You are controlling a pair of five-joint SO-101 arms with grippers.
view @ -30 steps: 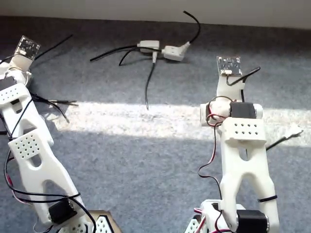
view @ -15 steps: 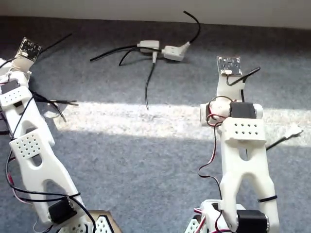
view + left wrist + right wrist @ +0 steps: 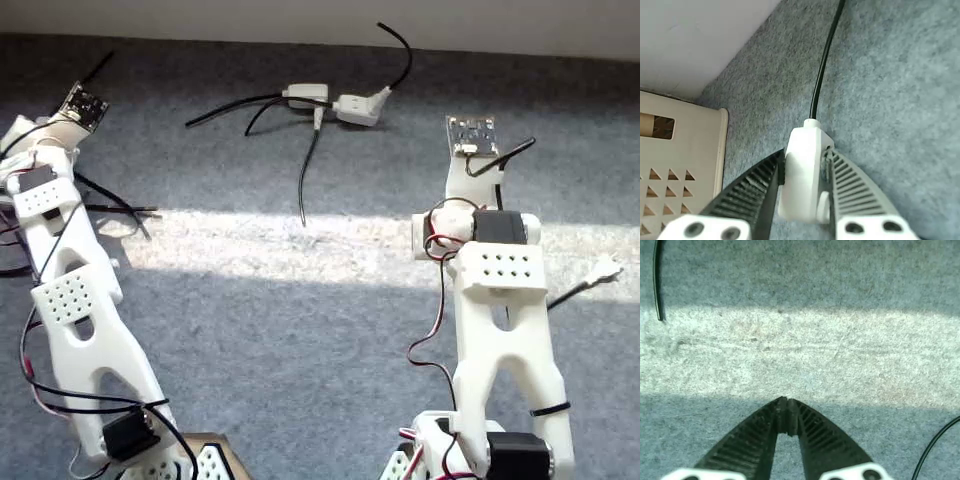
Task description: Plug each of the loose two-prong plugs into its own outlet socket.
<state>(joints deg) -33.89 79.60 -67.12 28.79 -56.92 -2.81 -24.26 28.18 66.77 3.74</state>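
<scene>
My left gripper [image 3: 805, 156] is shut on a white plug [image 3: 802, 185], whose black cord [image 3: 822, 70] runs away over the grey carpet. In the high view the left arm [image 3: 60, 290] stands at the far left edge. Two white connector pieces [image 3: 305, 96] [image 3: 360, 108] lie joined by black cables at the back centre. Another small white piece [image 3: 605, 268] on a black cord lies at the right edge. My right gripper [image 3: 787, 407] is shut with nothing in it, over a sunlit band of carpet. The right arm [image 3: 497, 270] stands right of centre.
A beige slotted crate [image 3: 680, 165] sits close beside the left gripper, under a white wall [image 3: 695, 35]. Loose black cables [image 3: 305, 185] trail from the connector pieces toward the middle. A thin black cable end [image 3: 658, 280] lies ahead of the right gripper.
The left arm's wrist has swung a little to the right and turned, dragging its black wires along. The right arm and the connector pieces have stayed put.
</scene>
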